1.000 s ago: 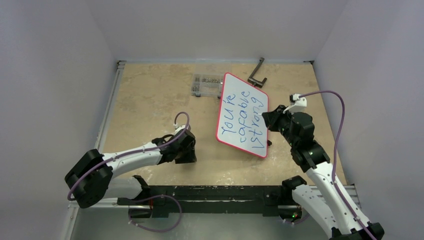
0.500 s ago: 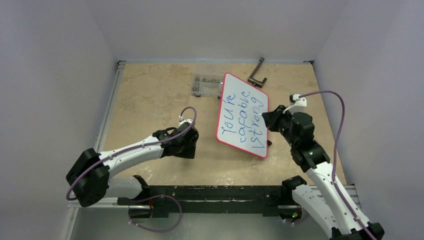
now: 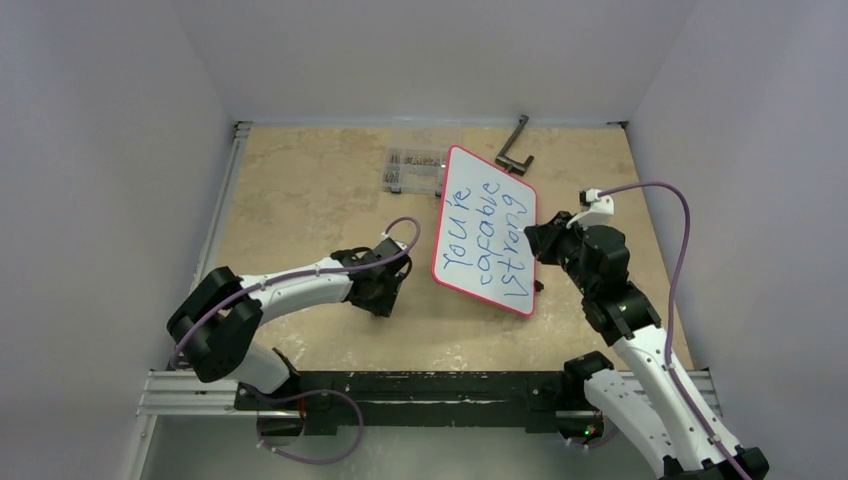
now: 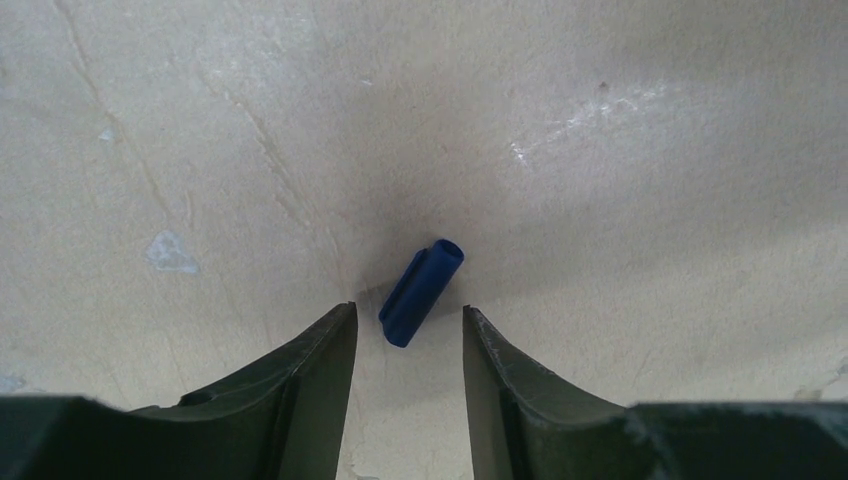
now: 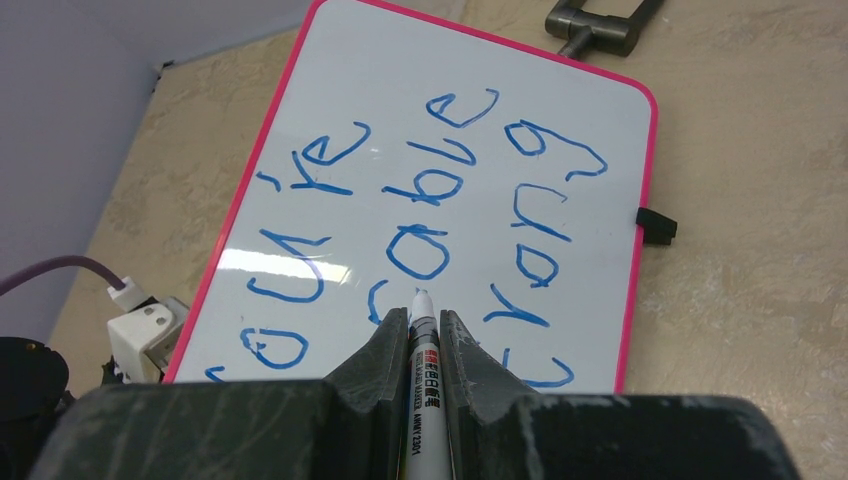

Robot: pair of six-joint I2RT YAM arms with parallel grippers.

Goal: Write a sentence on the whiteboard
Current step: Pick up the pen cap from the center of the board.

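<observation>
The whiteboard [image 3: 470, 205], red-framed, stands tilted at the table's centre right. The sentence [image 3: 487, 240] on it is blue slanted writing, about "You're capable strong". My right gripper [image 3: 537, 242] is at the board's right edge, shut on a white marker [image 5: 424, 370]. The marker's tip is just over the whiteboard [image 5: 600, 170] amid the sentence [image 5: 430, 190]; the jaws [image 5: 424, 318] press its barrel. My left gripper [image 3: 385, 298] is low over the table, left of the board. It is open [image 4: 406, 312], with a blue marker cap [image 4: 420, 292] lying on the table just ahead of its fingertips.
A clear box of small parts [image 3: 415, 170] sits behind the board on the left. A black L-shaped tool [image 3: 515, 148] lies at the back and shows in the right wrist view [image 5: 600, 22]. The board's black foot [image 5: 655, 225] sticks out on its right side. Walls close in all round.
My left arm has turned its gripper and moved it slightly forward. The right arm, marker and board have not moved.
</observation>
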